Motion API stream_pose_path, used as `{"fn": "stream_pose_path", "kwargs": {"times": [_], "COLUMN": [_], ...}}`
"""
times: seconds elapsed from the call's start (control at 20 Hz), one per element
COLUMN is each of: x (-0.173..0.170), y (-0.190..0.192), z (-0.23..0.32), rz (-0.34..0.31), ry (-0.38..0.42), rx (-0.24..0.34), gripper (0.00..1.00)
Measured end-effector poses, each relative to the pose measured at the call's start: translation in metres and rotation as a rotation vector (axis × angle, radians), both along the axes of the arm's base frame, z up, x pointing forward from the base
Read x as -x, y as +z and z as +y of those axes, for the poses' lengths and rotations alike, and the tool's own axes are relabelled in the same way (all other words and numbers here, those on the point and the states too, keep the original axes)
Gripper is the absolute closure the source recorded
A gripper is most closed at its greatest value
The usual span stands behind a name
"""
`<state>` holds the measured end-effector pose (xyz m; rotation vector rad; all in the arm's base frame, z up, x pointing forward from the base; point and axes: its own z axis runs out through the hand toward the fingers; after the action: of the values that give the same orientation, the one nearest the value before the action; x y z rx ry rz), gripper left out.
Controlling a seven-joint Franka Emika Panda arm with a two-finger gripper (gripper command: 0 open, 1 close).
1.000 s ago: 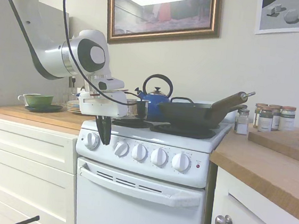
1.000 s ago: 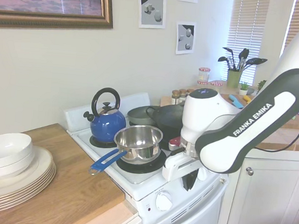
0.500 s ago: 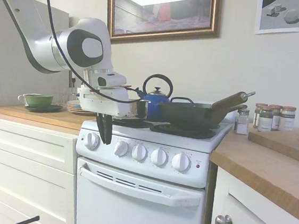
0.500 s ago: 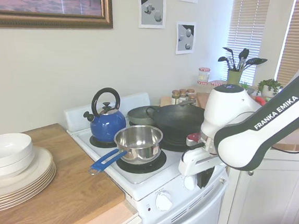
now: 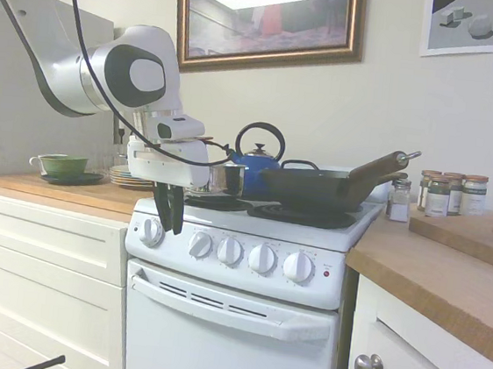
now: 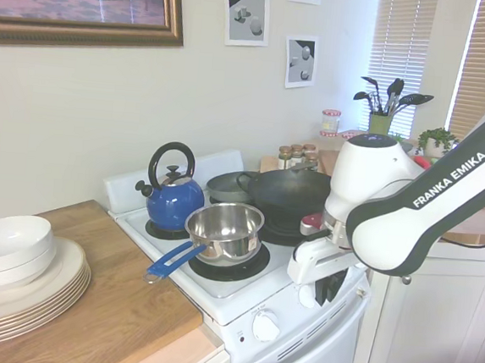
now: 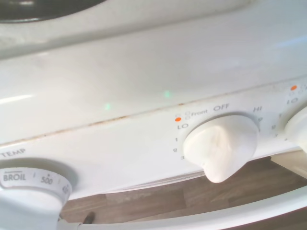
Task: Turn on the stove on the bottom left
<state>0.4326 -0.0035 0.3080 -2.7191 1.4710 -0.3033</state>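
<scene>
The tool (image 5: pixel 170 221) hangs fingers-down just in front of the stove (image 5: pixel 241 316) control panel, beside the leftmost knob (image 5: pixel 151 232). Its dark fingers look nearly together with nothing between them, though the gap is hard to judge.

In my judgement the risk is choosing the wrong knob. In the wrist view the leftmost dial (image 7: pixel 31 189) reads "BROIL" and "TEMP", so it is the oven control, while the front-burner knob (image 7: pixel 221 146), marked "Front", sits next to it on the right. That knob (image 5: pixel 199 245) lies just right of the tool, not yet touched. Gripping off-centre could also slip off the smooth cap.
</scene>
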Motion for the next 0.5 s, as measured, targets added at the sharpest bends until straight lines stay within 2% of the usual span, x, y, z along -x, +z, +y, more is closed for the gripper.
{"fn": "stream_pose_path", "kwargs": {"times": [0.5], "x": [0.0008], "y": [0.0037], "z": [0.0041], "rz": [0.000], "ry": [0.011], "rx": [0.004], "gripper": [0.00]}}
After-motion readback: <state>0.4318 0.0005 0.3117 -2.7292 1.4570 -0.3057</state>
